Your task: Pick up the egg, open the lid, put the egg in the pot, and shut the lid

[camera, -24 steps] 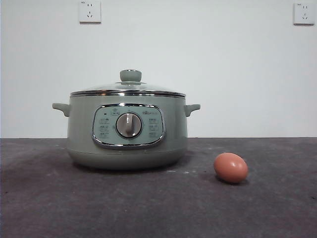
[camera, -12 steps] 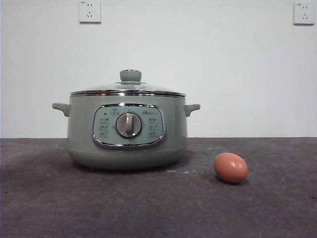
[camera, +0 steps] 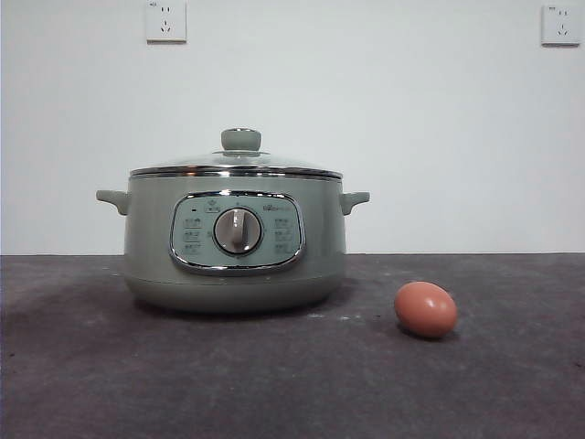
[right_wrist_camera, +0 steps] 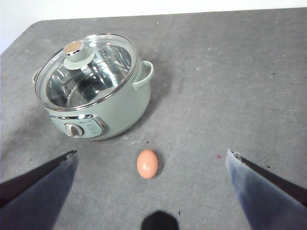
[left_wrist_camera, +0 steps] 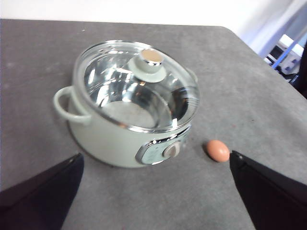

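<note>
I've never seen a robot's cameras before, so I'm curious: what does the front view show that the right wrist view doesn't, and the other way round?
Only the front view shows the white wall with two sockets and the pot's dial face-on. Only the right wrist view shows the right gripper, jaws wide open, and looks down through the lid into the shiny inside. Both show the pot, lid on, and the egg lying on the grey table beside it, apart.
</note>
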Controlling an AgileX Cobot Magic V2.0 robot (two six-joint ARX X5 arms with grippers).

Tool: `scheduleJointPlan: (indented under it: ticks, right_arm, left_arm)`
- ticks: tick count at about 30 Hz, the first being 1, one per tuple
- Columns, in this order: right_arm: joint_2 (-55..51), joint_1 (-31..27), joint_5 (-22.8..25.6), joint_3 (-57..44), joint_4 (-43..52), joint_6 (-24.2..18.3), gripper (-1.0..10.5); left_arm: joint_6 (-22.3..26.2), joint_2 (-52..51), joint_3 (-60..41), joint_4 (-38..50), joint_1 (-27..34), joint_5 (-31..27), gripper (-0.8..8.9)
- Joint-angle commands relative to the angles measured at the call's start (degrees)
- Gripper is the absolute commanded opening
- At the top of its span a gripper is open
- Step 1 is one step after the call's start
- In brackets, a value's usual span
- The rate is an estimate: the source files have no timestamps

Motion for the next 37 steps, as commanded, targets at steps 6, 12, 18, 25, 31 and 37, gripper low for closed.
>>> scheduleJointPlan:
  ticks: [6,12,18,25,31,37]
  right_arm:
    - [0.98,0.07,-1.11,0.17,0.07,0.26,7.6]
    - [2.73,1.27,-1.09,0.17,0.0,0.33,7.5]
    - [4.7,2.38,-1.07,0.17,-0.02,0.46,7.5]
    - [5.77,2.67,-1.03,0.17,-0.13,0.46,7.5]
    - [6.08,2.67,-1.03,0.17,-0.07,0.46,7.5]
    - [6.93,2.67,-1.01,0.17,-0.35,0.46,7.5]
  left_arm:
    - [0.63,8.96,4.09,2.95,-5.81,-0.11,7.58]
    - [3.96,20.15,12.55,5.62,-12.24,-5.03,7.58]
    - [8.44,34.56,24.28,5.97,-18.91,-13.75,7.58]
    - [11.98,56.11,39.67,6.25,-21.77,-16.83,7.57]
    - [12.13,64.22,41.33,8.41,-21.77,-16.81,7.54]
    - [11.89,67.63,41.31,8.15,-21.77,-16.85,7.47]
